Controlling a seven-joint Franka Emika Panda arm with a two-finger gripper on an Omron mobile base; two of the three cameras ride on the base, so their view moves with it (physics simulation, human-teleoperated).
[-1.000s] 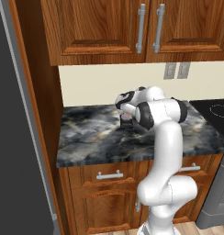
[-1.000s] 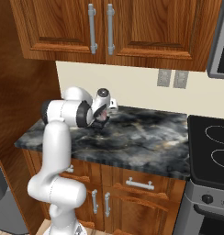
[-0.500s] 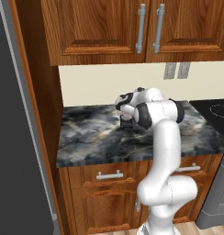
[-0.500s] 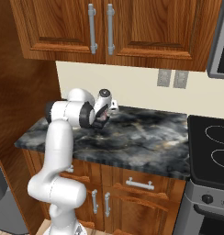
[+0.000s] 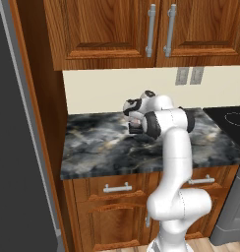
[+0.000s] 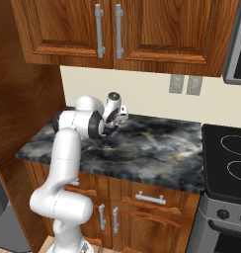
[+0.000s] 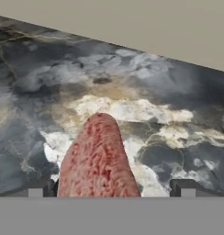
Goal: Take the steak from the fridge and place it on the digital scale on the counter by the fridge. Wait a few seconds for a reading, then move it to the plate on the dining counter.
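The steak (image 7: 98, 160), a pinkish-red slab, lies between my gripper's (image 7: 113, 188) two dark fingertips. There is a clear gap on its right side, but the jaws hold it up off the counter. In the left base view the gripper (image 5: 134, 123) hangs low over the wall counter (image 5: 97, 147), its fingers showing as a small black block. The right base view has the gripper (image 6: 115, 120) at the same spot, near the back wall. The fridge (image 5: 18, 147) is the dark grey mass at the far left. The plate and the dining counter are out of view.
Wooden wall cupboards (image 5: 156, 29) hang above the counter and drawers (image 5: 117, 189) sit below it. A black stove top (image 6: 228, 158) adjoins the counter on the right. A tall wooden panel (image 5: 43, 123) separates the counter from the fridge.
The arm's upper part has shifted very slightly. The gripper keeps holding the steak over the same spot on the counter.
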